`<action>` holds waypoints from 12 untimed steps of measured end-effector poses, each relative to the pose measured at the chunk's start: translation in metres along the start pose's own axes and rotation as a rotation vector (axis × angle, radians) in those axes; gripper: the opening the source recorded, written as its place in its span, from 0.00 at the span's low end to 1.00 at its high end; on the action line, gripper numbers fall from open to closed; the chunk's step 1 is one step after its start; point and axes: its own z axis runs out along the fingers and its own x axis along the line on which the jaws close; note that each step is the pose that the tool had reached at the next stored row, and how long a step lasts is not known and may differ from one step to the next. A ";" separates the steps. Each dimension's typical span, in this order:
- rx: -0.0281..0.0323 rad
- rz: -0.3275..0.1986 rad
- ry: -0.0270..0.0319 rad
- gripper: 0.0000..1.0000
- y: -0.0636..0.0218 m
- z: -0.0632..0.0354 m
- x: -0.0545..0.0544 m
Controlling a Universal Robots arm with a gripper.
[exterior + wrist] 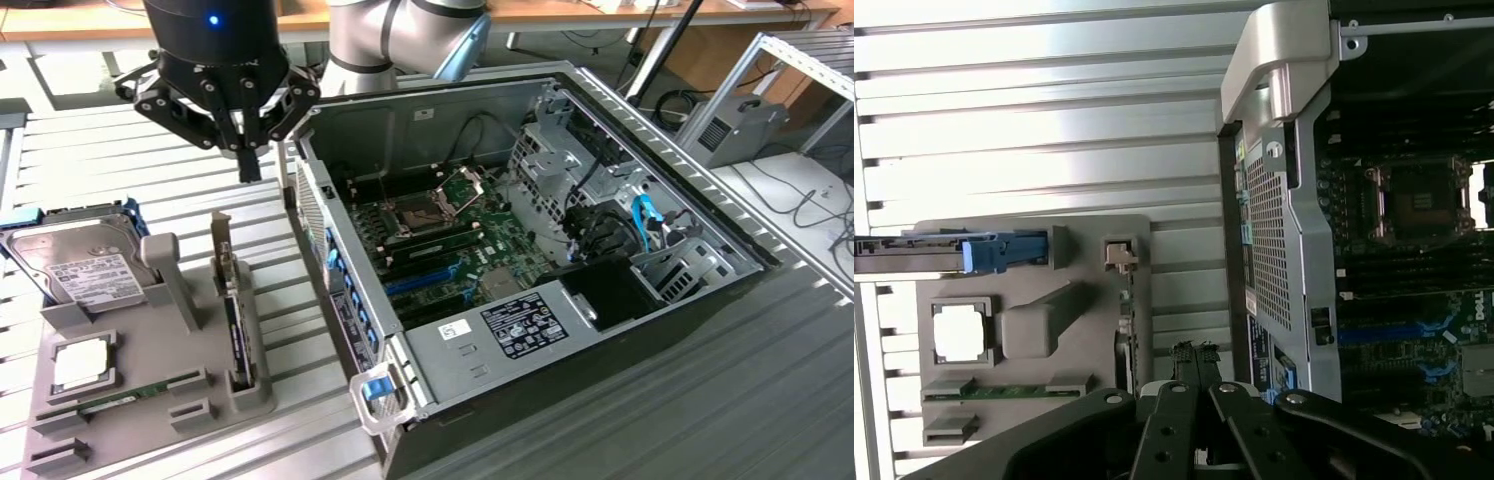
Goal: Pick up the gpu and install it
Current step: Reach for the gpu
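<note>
Exterior view: fixed off the arm, set high, aimed steeply down from a middle distance. Open computer case (387, 130) from frame centre out to three o'clock; grey parts holder (140, 350) at eight o'clock; gripper (248, 172) at eleven o'clock, above the slatted table (107, 160).

Wrist view: carried on the arm, aimed straight down along the gripper, much nearer the table, fingers (1172, 430) close to the lens.

Shared ground: parts holder, table slats between holder and case, case wall nearest the holder, processor socket (407, 215).
</note>
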 end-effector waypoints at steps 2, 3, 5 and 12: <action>0.0001 0.000 0.0000 0.11 -0.0002 0.0000 0.001; 0.0001 0.000 0.0000 0.11 -0.0002 0.0000 0.001; 0.0000 0.000 0.0000 0.11 -0.0006 0.0002 0.002; 0.0000 0.000 0.0000 0.11 -0.0011 0.0004 0.004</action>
